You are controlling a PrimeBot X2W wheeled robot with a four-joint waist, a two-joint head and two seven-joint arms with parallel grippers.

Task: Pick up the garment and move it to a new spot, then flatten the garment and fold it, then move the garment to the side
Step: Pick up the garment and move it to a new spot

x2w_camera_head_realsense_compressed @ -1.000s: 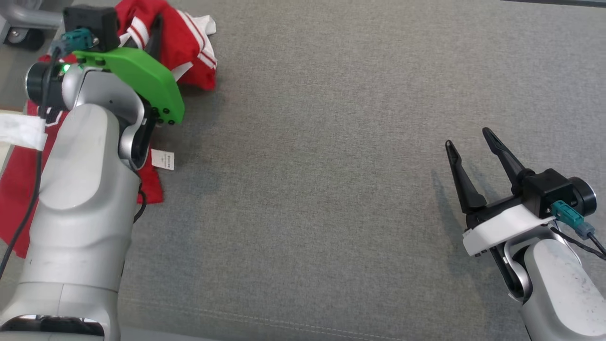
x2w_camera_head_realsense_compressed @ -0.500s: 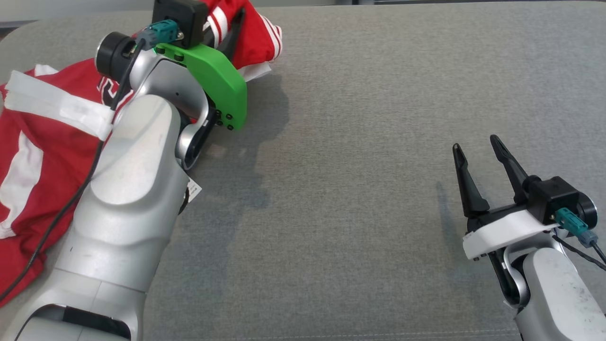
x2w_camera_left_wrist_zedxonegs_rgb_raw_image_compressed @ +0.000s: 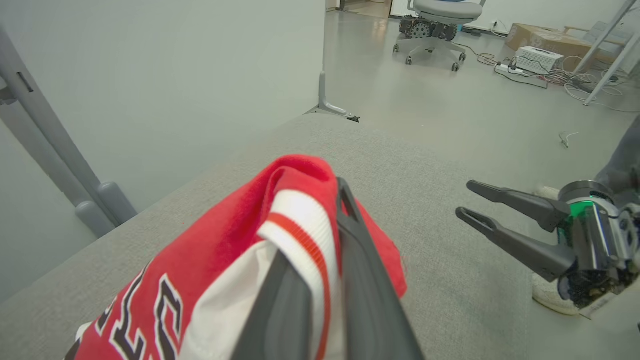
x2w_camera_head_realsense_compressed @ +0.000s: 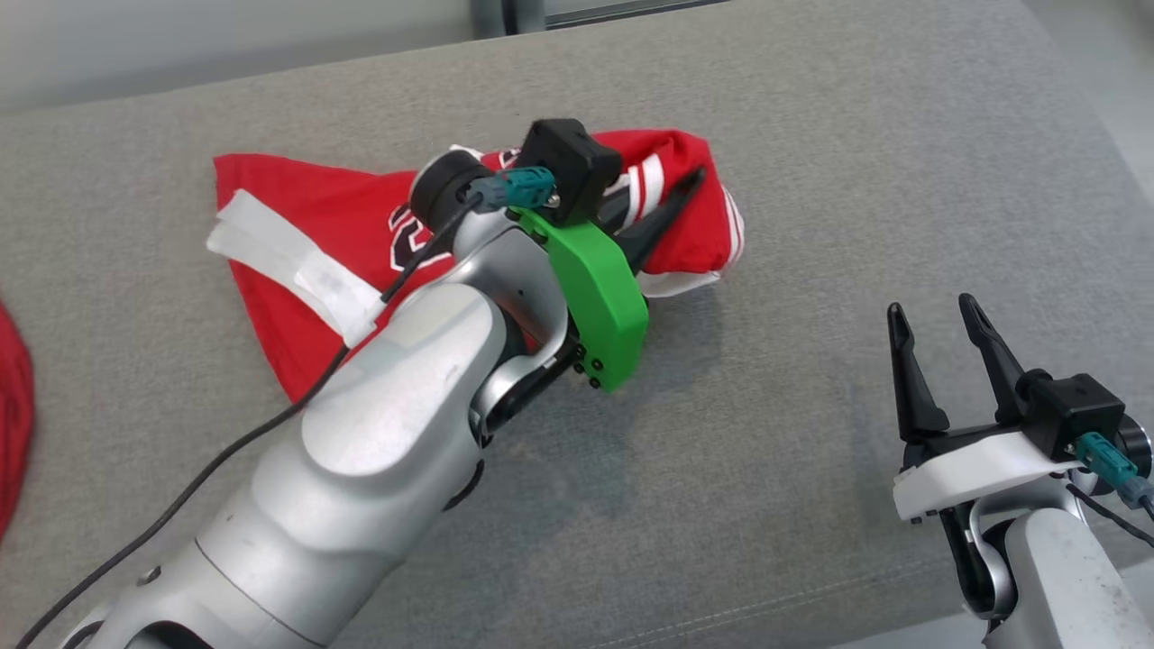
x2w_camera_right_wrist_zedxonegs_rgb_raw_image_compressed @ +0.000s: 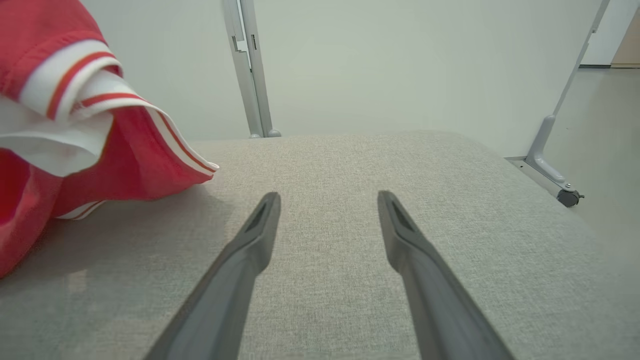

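Note:
The garment [x2w_camera_head_realsense_compressed: 297, 207] is a red jersey with white and red striped trim and dark lettering, stretched across the grey cushioned surface [x2w_camera_head_realsense_compressed: 811, 135]. My left gripper [x2w_camera_head_realsense_compressed: 690, 185] is shut on its bunched right end, holding that end up off the surface. The left wrist view shows the trim of the garment [x2w_camera_left_wrist_zedxonegs_rgb_raw_image_compressed: 225, 260] pinched between the left gripper [x2w_camera_left_wrist_zedxonegs_rgb_raw_image_compressed: 320, 225] jaws. My right gripper [x2w_camera_head_realsense_compressed: 933, 311] stands open and empty at the lower right, apart from the cloth. The right wrist view has the right gripper [x2w_camera_right_wrist_zedxonegs_rgb_raw_image_compressed: 328, 197] over bare fabric, with the lifted garment [x2w_camera_right_wrist_zedxonegs_rgb_raw_image_compressed: 75, 125] hanging to its left.
Another red cloth [x2w_camera_head_realsense_compressed: 13, 406] pokes in at the left edge. The surface drops off at its rounded far right corner [x2w_camera_head_realsense_compressed: 1082, 117], with floor beyond. A wheeled office chair [x2w_camera_left_wrist_zedxonegs_rgb_raw_image_compressed: 435, 15] and cables lie on the floor far off. A grey post [x2w_camera_right_wrist_zedxonegs_rgb_raw_image_compressed: 247, 65] stands behind the surface.
The head camera has swung, so the whole picture shifted. My left gripper has carried the jersey's end to the right, closer to the right gripper, and more of the jersey is spread out behind it.

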